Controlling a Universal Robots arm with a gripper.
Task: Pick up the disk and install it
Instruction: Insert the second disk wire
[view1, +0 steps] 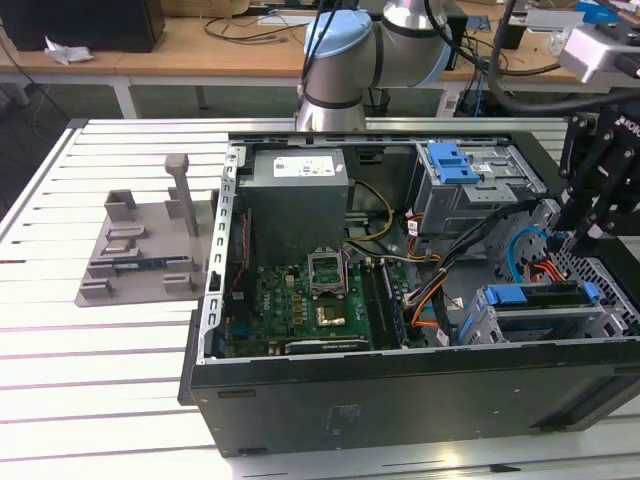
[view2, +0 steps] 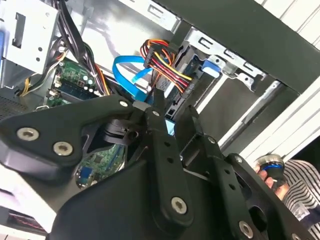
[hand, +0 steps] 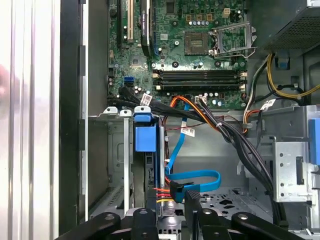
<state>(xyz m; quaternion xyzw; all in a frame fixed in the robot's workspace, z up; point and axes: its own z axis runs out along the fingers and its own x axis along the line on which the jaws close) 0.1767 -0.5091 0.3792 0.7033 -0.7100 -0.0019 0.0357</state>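
A: Exterior view: where is the disk (view1: 540, 296)?
B: Seated in the case's (view1: 400, 375) drive bay, blue bracket showing.
A: The gripper (view1: 590, 238)?
B: Just above that bay, holding nothing; whether its 2 fingers are apart, I can't tell.

The gripper (view1: 590, 235) hangs over the computer case (view1: 400, 400). Just below it the disk (view1: 535, 297) sits in its bay; the motherboard (view1: 300, 310) lies farther off, the fixture (view1: 140, 250) well apart on the table (view1: 60, 380).

White slatted surface (view1: 110, 350) beneath and beyond the jaws; wooden desk (view1: 200, 45) with cables behind; dark floor under it.
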